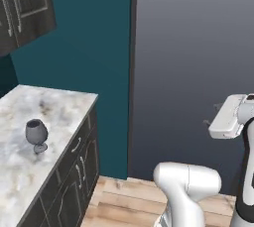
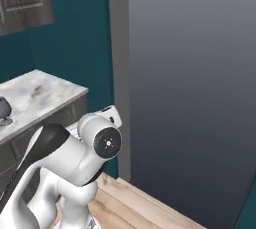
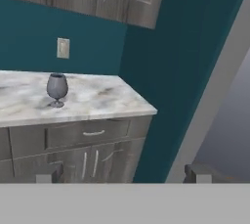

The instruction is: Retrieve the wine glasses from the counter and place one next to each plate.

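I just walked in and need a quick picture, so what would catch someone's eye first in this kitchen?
A lone smoky grey wine glass stands upright on the marble counter, away from the edge. Behind it a teal wall meets a broad grey panel. The robot's white arm rises in front, its open gripper aimed towards the counter, well short of the glass.

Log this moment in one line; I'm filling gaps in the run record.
phase: approach | glass: upright on counter, untouched | pincer: open, empty, away from glass | plates: not reached
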